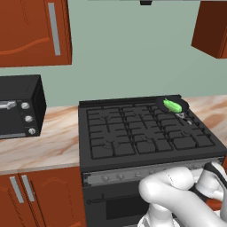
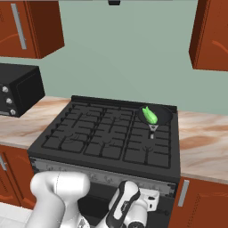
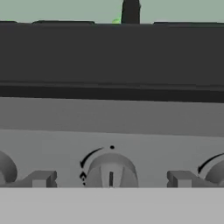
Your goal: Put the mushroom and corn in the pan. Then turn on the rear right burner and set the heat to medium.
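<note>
Stove (image 1: 133,133), black, gas, grid grates. Pan (image 1: 172,105) on its rear right burner (image 2: 156,116); corn (image 1: 172,105) lies inside, long axis slanting across the pan. Mushroom not discernible. Gripper (image 3: 110,180) low before the stove's front panel, jaws wide apart, holding nothing. Knob (image 3: 110,171) sits dead ahead, centred between the fingertips (image 3: 41,178), its pointer upright.

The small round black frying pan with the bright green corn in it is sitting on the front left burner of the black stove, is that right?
Not quite. The small round black frying pan, with the bright green corn in it, sits at the rear right corner of the black stove, not the front left. The left base view shows it, and the right base view agrees.
</note>
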